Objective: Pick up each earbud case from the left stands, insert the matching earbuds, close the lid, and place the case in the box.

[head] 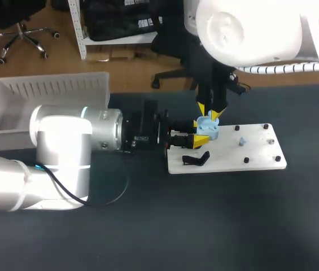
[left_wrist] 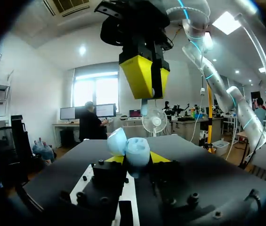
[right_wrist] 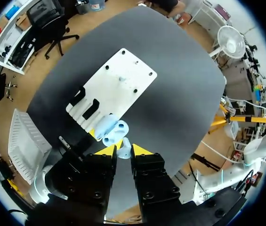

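One big dark table (head: 232, 226) lies under everything. My left arm (head: 63, 141) is thick and silver and comes in from the left. My right arm (head: 249, 28) is white and comes down from the far right. They meet near the middle of the table.

A white box (head: 12, 96) with slatted walls sits at the far left of the table, well apart from both grippers. A flat white board (head: 261, 152) with little black pegs lies just right of the middle.

The left gripper (head: 200, 134) is over the left end of the board. Its yellow fingers press on the earbud case (head: 207, 129) from two sides and hold it up off the board. The right gripper (head: 208, 113) points straight down, just above the case. Its fingers are close together and pinch a small earbud (right_wrist: 124, 149) between the yellow tips.

The case is pale blue and its lid is open. The earbud hangs right over the open case, but I cannot tell if they touch.

A black stand (head: 196, 159) sits on the near left part of the board, just beside the held case. A second earbud (head: 242, 141), small and pale blue, lies on the board to the right of the case, not touching it
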Available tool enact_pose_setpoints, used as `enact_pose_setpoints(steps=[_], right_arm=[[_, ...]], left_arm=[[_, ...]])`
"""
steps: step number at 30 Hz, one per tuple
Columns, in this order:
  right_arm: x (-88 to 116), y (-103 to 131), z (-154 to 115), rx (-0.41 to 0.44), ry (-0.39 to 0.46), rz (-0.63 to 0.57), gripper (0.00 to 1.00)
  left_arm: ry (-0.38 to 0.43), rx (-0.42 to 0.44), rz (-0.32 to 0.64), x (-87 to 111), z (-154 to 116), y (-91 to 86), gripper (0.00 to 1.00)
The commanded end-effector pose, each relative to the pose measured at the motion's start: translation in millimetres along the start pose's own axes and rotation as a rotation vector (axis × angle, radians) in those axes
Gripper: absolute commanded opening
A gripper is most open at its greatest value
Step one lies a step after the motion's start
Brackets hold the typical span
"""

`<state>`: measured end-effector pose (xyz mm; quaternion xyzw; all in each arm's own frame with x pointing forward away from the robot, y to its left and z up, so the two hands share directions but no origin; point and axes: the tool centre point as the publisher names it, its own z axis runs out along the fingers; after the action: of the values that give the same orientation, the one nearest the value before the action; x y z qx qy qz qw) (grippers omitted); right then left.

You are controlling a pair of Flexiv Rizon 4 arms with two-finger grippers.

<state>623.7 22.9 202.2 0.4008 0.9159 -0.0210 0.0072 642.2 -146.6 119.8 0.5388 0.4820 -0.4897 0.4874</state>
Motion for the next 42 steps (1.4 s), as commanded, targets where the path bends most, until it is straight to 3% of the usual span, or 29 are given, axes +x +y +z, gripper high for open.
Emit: enact_pose_setpoints(steps=[1, 42], right_arm=[[1.8, 1.0, 3.6, -0.001, 0.000, -0.003, 0.00], [-4.3, 6.1, 25.1, 0.009, 0.005, 0.000, 0.00]], left_arm=[[-0.004, -0.004, 0.003, 1.2, 0.3, -0.6, 0.00], [-0.004, -0.004, 0.003, 1.2, 0.3, -0.6, 0.00]])
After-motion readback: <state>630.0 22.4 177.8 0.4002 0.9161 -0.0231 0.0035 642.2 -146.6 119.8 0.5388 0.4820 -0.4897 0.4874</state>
